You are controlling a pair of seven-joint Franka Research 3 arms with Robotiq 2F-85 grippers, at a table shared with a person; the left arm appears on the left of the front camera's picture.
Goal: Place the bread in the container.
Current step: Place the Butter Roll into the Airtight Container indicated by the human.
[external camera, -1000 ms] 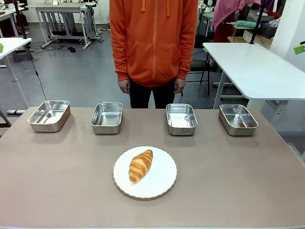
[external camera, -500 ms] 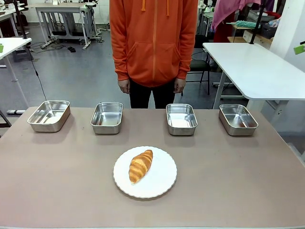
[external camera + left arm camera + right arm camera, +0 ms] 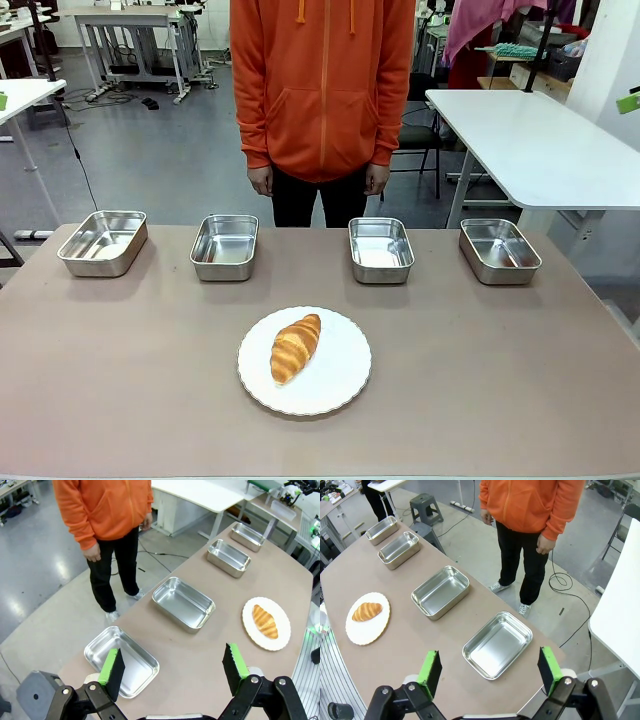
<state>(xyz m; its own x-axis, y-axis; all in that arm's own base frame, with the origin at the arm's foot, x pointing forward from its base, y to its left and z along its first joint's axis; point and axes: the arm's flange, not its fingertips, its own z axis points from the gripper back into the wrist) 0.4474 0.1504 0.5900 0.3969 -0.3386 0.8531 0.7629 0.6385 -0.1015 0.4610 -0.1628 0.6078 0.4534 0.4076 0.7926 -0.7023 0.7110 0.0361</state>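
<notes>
My left gripper [image 3: 173, 665] and right gripper [image 3: 489, 666] are wide open and hold nothing, so I am at the start and must reach the bread [image 3: 296, 347] on the plate [image 3: 340, 385].

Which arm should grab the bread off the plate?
Left, marginally. The left end effector and right end effector are both open, high near opposite ends of the table. The bread lies on the left half of the plate, slightly nearer the left arm.
</notes>
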